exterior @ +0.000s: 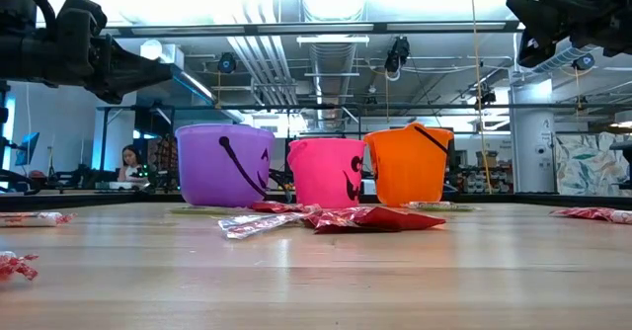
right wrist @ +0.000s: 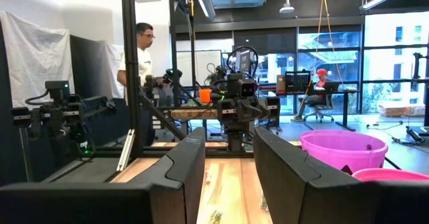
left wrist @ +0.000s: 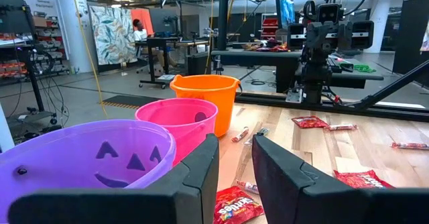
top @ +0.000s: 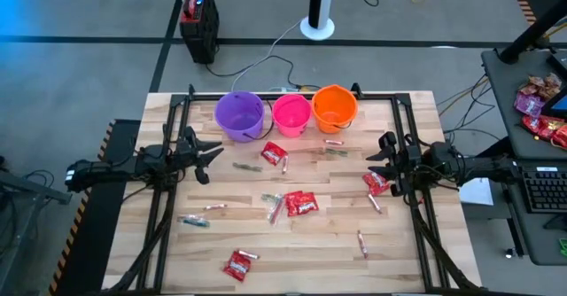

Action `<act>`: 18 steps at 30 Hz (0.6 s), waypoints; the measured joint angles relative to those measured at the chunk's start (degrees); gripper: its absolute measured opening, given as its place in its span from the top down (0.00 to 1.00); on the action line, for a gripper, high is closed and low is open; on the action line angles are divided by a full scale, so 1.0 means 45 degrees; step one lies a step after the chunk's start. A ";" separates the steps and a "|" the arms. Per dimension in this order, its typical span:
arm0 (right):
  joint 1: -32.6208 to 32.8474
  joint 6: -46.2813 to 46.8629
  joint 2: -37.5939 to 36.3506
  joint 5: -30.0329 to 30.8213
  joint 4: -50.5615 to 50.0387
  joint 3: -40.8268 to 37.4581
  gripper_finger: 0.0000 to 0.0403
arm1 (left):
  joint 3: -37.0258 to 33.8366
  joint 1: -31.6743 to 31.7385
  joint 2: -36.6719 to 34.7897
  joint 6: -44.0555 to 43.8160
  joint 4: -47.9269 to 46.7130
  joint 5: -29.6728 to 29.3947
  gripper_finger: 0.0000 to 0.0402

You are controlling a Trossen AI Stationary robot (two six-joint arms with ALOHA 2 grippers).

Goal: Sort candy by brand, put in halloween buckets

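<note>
Three buckets stand in a row near the table's far edge: purple, pink and orange, also seen as purple, pink and orange. Candy lies scattered flat on the wood: red packets, pink-white sticks, greenish sticks. My left gripper hovers open above the table's left side, near the purple bucket. My right gripper hovers open above the right side, over a red packet.
Black frame rails run along the table's left and right sides. Cables and a black box lie beyond the far edge. A side desk on the right holds a heap of wrappers. A person stands in the room behind.
</note>
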 joint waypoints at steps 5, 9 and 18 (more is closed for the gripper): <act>-0.0004 0.0000 0.0003 0.0000 -0.0005 0.0000 0.71 | 0.0000 0.0000 -0.0001 0.0000 0.0000 0.0000 0.81; 0.0000 0.0000 0.0004 0.0000 -0.0004 0.0000 0.71 | 0.0000 0.0005 -0.0002 0.0000 0.0000 0.0000 0.81; -0.0005 0.4701 0.0067 0.0249 0.0425 -0.0005 0.71 | 0.0000 0.0003 0.0001 0.0000 0.0000 0.0000 0.81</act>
